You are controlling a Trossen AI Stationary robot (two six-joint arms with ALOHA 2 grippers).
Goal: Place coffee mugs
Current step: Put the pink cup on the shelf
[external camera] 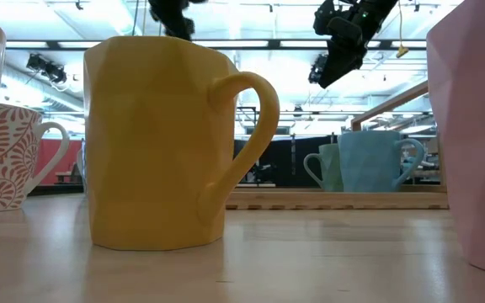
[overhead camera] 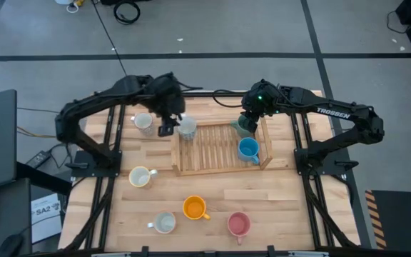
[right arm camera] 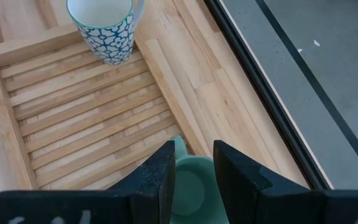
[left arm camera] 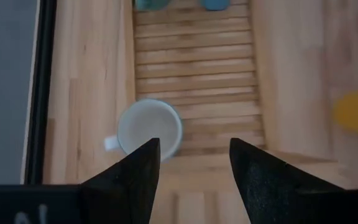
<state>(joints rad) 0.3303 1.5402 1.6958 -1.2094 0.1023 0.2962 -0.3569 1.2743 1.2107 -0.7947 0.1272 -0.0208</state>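
Mugs sit on our wooden tray (overhead camera: 212, 153): a green mug (right arm camera: 194, 186), a blue mug (overhead camera: 247, 149) and a white patterned mug (overhead camera: 187, 128). Our right gripper (right arm camera: 191, 168) hangs narrow above the green one. Our left gripper (left arm camera: 194, 165) hangs half open above the patterned one.

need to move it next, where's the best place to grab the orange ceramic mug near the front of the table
Grip the orange ceramic mug by its rim wall, coming straight down from above. It stands upright with its mouth open, apart from the whitish-grey mug and the pink mug. One finger goes inside, one outside, on the side away from the handle, which points toward the pink mug.
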